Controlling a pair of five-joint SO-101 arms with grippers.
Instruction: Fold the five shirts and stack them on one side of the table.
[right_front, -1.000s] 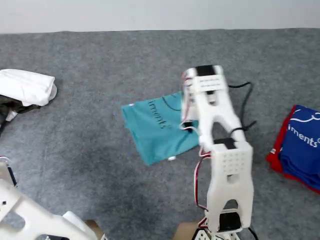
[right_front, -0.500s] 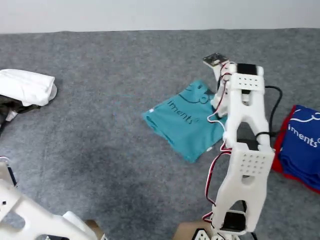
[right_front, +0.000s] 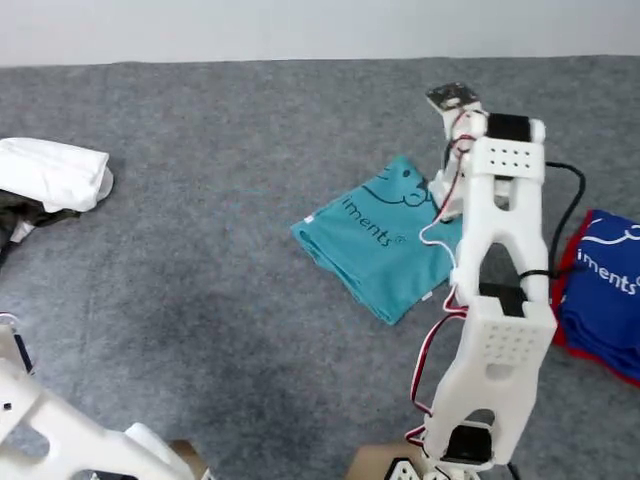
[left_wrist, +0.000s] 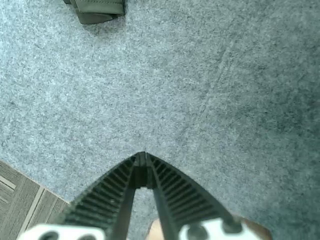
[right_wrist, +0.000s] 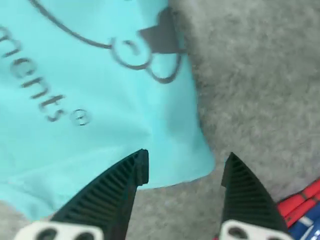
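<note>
A folded teal shirt (right_front: 385, 240) with dark print lies on the grey table, right of the middle. My right arm (right_front: 500, 210) stands over its right edge. In the right wrist view my right gripper (right_wrist: 187, 162) is open, its jaws astride the corner of the teal shirt (right_wrist: 90, 90), nothing clamped. A folded blue shirt (right_front: 605, 290) rests on a red one (right_front: 548, 310) at the right edge. At the far left a white shirt (right_front: 55, 172) lies on a dark olive one (right_front: 20, 215). My left gripper (left_wrist: 145, 156) is shut and empty, above bare carpet.
The table (right_front: 200, 300) is covered in grey carpet, with open room between the teal shirt and the left pile. My left arm (right_front: 50, 430) sits at the front left corner. The table edge and wooden floor (left_wrist: 20, 200) show beside the left gripper. The olive shirt (left_wrist: 97, 7) lies farther off.
My right arm has swung to the right, toward the blue and red stack. The teal shirt slid right with it and turned slightly.
</note>
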